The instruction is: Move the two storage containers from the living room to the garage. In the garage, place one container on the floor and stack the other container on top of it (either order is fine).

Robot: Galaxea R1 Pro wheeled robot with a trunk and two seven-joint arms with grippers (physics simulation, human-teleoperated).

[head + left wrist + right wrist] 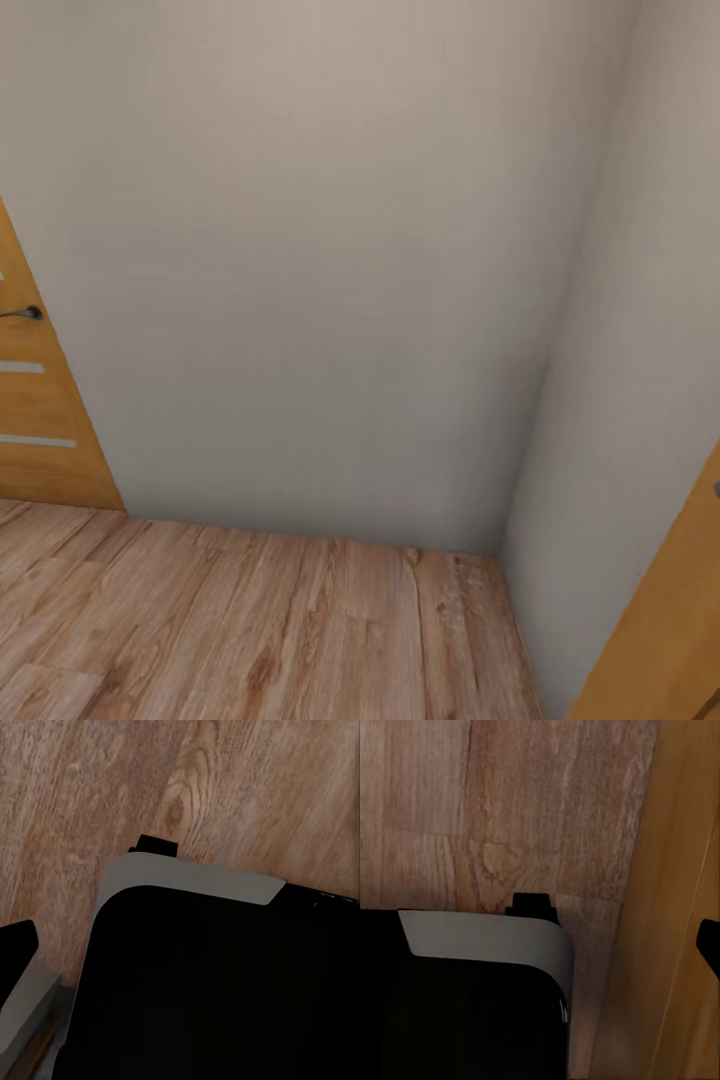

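Observation:
The two storage containers are out of view. The head view faces a room corner of white walls [330, 280] above light wood plank floor [250, 630]. Both wrist views look down on my black base with its grey rim [187, 877] [487, 937] over the same wood planks [247, 787] [532, 802]. A dark piece, perhaps a finger of the left gripper, pokes in at the edge of the left wrist view [16, 952]. A similar piece shows at the edge of the right wrist view [709, 946]. Neither view lets me judge how the jaws stand.
An orange-wood door [35, 420] with glass slits and a dark handle [25, 313] stands at the left. Another orange-wood panel [660, 620] rises at the right, and it also shows beside my base [675, 907]. The walls meet close ahead.

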